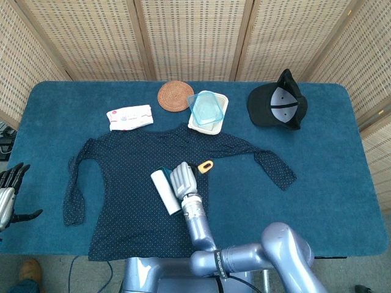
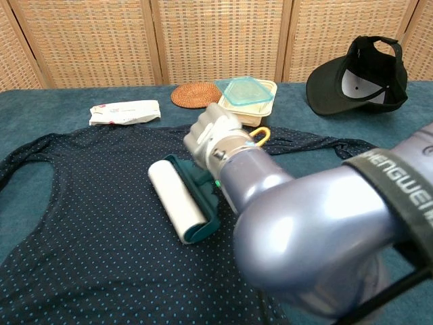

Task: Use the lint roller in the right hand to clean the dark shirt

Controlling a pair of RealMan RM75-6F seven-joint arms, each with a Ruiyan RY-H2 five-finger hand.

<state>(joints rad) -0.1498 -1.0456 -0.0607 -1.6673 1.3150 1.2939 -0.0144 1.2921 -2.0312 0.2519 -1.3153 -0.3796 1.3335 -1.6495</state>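
My right hand (image 1: 184, 177) gripped the lint roller (image 1: 165, 191) by its teal handle, fingers wrapped around it, orange loop end (image 1: 204, 166) sticking out toward the far right. The roller's white drum (image 2: 176, 202) lay flat on the dark shirt (image 1: 131, 201), roughly mid-chest, long axis running near-to-far and tilted slightly (contact looked solid in the chest view). The shirt was spread face-up on the blue counter (image 1: 342, 183), sleeves out to both sides, collar toward the far edge. My left hand (image 1: 8, 194) hung over the counter's left edge, holding nothing, fingers apart, well clear of the shirt. Along the far side of the counter: a white packet (image 1: 129, 116) just beyond the left shoulder of the shirt, a round woven coaster (image 1: 175, 96), a white tray with a clear blue lid (image 1: 207, 110) beside the coaster and just past the collar, and a black cap (image 1: 278, 104) upside down further right, apart from the rest. My right forearm (image 2: 311, 223) filled most of the chest view's lower right, hiding that part of the shirt.
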